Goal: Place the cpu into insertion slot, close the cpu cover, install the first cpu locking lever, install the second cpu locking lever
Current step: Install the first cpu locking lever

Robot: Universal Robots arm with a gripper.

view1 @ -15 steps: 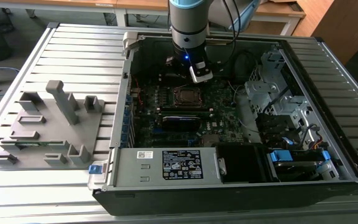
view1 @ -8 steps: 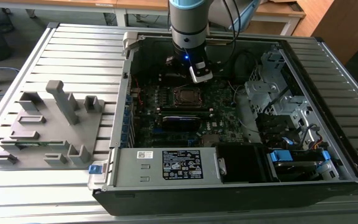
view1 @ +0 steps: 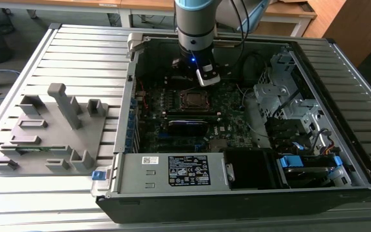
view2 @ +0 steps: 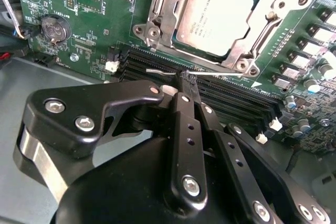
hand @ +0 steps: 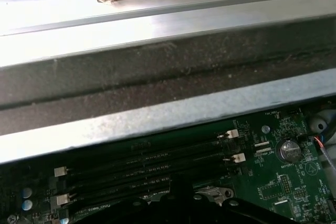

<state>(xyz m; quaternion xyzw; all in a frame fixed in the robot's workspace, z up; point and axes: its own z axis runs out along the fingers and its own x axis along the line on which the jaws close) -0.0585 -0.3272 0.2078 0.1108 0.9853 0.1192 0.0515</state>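
The cpu (view2: 218, 17), a flat square chip with a dull metal top, lies in the insertion slot (view1: 192, 99) on the green motherboard. The silver cpu cover (view2: 160, 3) is folded down flat around it. A thin silver locking lever (view2: 163, 70) runs along the socket's edge beside the black memory slots (view2: 236, 98). My gripper (view2: 187, 77) is shut, and its black fingertips rest right at this lever's rod. In the exterior view the gripper (view1: 206, 79) hangs just behind the socket, inside the open computer case.
The case walls (view1: 133, 87) enclose the board. A drive cage (view1: 289, 96) and cables stand at the exterior view's right, and a power supply (view1: 185, 169) sits at the front. A grey parts fixture (view1: 50, 130) lies on the slatted table at the exterior view's left. A coin battery (view2: 55, 29) sits near the socket.
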